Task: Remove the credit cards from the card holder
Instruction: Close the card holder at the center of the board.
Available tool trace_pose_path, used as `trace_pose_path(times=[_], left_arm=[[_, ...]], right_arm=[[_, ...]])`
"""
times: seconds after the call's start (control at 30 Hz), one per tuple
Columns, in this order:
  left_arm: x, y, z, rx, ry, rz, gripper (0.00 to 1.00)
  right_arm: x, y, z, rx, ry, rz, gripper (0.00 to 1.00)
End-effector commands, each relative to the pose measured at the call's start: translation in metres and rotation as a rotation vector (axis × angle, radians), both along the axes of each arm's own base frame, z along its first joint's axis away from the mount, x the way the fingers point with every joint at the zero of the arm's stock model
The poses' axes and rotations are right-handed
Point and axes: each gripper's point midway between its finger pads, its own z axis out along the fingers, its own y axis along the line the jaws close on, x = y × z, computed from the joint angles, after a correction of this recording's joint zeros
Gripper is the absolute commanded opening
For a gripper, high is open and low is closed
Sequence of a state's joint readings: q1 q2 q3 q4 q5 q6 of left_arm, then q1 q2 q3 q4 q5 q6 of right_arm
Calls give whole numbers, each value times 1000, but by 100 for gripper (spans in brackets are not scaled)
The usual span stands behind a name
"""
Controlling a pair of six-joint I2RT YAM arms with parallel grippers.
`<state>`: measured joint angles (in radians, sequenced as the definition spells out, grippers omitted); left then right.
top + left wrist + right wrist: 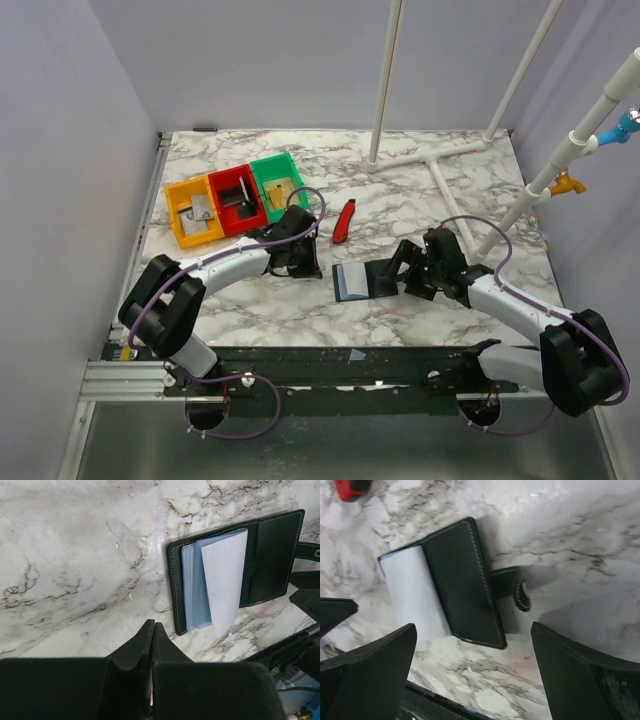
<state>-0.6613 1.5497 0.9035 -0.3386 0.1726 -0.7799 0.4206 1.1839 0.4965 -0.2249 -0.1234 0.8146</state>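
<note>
The card holder (352,281) lies open on the marble between my two arms, black covers down. Its bluish-grey pockets (194,587) face up and one pale leaf (225,575) stands half raised. The strap with a snap (516,587) sticks out from the right cover (462,580). A greyish credit card (201,212) lies in the orange bin and a tan one (276,196) in the green bin. My left gripper (152,625) is shut on nothing, just left of the holder. My right gripper (474,630) is open wide over the marble beside the holder's right cover, holding nothing.
Orange (178,200), red (237,199) and green (292,172) bins stand in a row at the back left. A red-and-black tool (343,220) lies behind the holder. White pipes (440,160) rise at the back right. The table's front edge (435,700) is well clear of my right gripper.
</note>
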Motion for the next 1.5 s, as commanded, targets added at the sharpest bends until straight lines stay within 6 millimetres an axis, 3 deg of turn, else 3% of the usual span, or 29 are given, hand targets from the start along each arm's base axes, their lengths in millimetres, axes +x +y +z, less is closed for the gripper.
trace_pose_path(times=[0.0, 0.2, 0.43, 0.57, 1.1, 1.47], left_arm=[[5, -7, 5, -20, -11, -19, 0], [6, -8, 6, -21, -12, -20, 0], [7, -9, 5, -18, -10, -25, 0], [7, -10, 5, -19, -8, -28, 0], [6, 9, 5, 24, -19, 11, 0], [7, 60, 7, 86, -51, 110, 0]], right_arm=[[1, 29, 7, 182, -10, 31, 100], [4, 39, 10, 268, -24, 17, 100], [19, 52, 56, 361, -141, 43, 100], [24, 60, 71, 396, -180, 67, 100], [24, 115, 84, 377, -215, 199, 100], [27, 161, 67, 377, -194, 304, 100]])
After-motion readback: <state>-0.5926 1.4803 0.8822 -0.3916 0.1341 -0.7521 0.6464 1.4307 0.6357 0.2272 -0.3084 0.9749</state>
